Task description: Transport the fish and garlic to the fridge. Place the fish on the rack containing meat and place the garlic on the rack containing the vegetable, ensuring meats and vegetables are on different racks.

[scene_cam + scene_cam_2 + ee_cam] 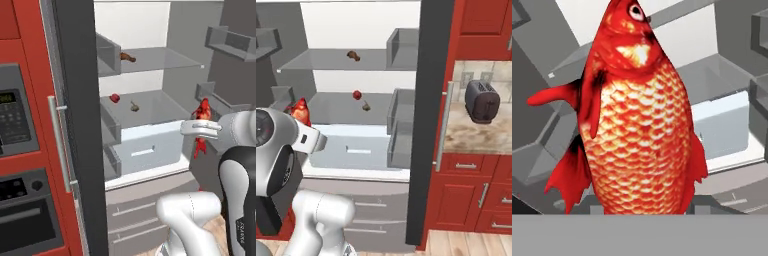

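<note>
The fridge (pixel 76 110) stands open, showing a white interior and clear shelves. My gripper (pixel 201 129) is shut on the red-orange fish (pixel 637 125), which hangs upright, head up, in front of the middle shelf's right end (pixel 202 111) (pixel 300 111). The fish hides the fingertips in the hand view. The garlic (pixel 134 106) (pixel 366 106), a small beige bulb, lies on the middle shelf beside a small round red item (pixel 114 98). A brown piece of meat (pixel 127 57) (pixel 353 55) lies on the upper shelf.
A pale drawer bin (pixel 150 147) sits under the middle shelf. Grey door bins (pixel 227 42) hang on the open right door. The red-framed wall oven (pixel 20 150) is to the left. A dark toaster (pixel 482 101) stands on the counter to the right.
</note>
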Robot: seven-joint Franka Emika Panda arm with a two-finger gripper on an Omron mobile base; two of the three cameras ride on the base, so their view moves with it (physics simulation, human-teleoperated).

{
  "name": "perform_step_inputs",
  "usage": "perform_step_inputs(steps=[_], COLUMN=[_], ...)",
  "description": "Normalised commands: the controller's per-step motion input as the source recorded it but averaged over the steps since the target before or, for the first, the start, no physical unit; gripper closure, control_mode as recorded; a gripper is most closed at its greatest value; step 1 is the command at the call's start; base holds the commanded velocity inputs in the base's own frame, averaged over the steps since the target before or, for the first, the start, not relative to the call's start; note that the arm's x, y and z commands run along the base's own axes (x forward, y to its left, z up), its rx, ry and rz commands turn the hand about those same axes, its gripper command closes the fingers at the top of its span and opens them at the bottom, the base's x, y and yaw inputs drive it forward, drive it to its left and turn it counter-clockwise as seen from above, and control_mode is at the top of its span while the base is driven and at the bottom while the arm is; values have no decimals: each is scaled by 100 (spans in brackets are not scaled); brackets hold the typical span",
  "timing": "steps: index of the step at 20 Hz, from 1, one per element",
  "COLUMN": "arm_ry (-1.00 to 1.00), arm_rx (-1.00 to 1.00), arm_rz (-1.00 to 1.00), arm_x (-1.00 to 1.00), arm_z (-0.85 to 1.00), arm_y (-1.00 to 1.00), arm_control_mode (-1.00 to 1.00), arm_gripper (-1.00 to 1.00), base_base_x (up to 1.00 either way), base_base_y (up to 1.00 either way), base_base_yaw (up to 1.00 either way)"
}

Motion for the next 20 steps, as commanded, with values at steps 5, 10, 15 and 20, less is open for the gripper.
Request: perform_step_inputs(steps=[5, 10, 15, 20], arm_ry=[0, 0, 0, 0], arm_rx=[0, 0, 0, 0], arm_rz=[0, 0, 0, 0], arm_x=[0, 0, 0, 0], arm_z=[0, 0, 0, 0], arm_y=[0, 0, 0, 0], arm_control_mode=[100, 100, 100, 100], arm_gripper=[100, 100, 100, 100], base_base_x=[99, 100, 96, 86], base_base_y=[2, 0, -9, -17], base_base_yaw=[-1, 2, 20, 30])
